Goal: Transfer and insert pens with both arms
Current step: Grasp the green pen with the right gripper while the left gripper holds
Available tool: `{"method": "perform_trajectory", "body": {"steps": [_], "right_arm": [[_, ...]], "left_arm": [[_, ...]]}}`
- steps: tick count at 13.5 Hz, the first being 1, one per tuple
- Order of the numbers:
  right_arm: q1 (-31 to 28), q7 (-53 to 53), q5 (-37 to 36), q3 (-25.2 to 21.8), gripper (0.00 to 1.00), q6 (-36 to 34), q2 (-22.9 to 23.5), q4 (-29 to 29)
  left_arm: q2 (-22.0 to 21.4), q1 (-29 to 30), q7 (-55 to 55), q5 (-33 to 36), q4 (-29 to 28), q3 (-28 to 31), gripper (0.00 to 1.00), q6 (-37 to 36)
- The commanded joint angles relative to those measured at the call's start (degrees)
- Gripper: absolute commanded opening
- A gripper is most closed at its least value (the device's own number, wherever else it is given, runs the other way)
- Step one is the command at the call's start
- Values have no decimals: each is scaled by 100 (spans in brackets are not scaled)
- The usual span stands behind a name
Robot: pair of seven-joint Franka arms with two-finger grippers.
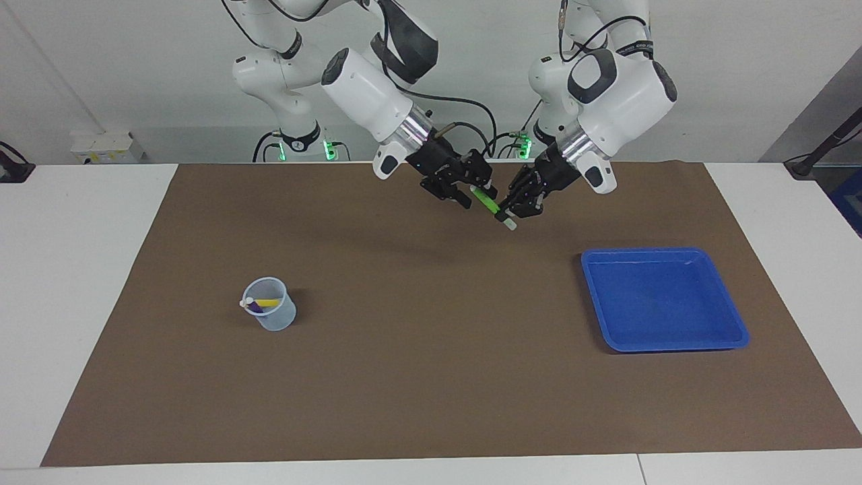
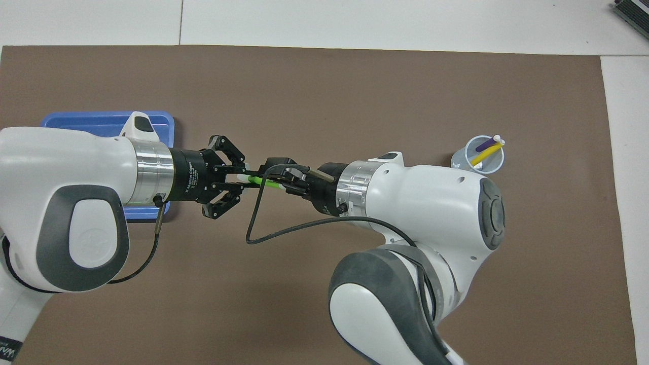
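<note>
A white tabletop [image 1: 87,269] carries a broad brown mat [image 1: 431,377] that covers most of it, leaving pale strips bare along the edges. In the facing view, a shallow blue tray [image 1: 663,250] with rounded corners lies flat on the mat at about four o'clock from the mat's middle. A small pale translucent cup [image 1: 277,316] stands upright at about eight o'clock, well apart from the tray. In the overhead view the tray [image 2: 81,121] shows at nine o'clock, partly covered, and the cup [image 2: 464,170] at three o'clock. A pale wall box [image 1: 108,148] sits low on the wall at ten o'clock of the facing view.
</note>
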Motion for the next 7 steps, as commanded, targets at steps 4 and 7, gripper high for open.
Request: {"method": "perform_trajectory", "body": {"steps": [4,7], "right_arm": [[12,230,95,67,63,57,68,108],[12,259,69,67,61,48,68,108]], "left_arm": [[-173,-70,30,-84,-169,65,0,70],[-173,-70,22,-84,-169,65,0,70]]}}
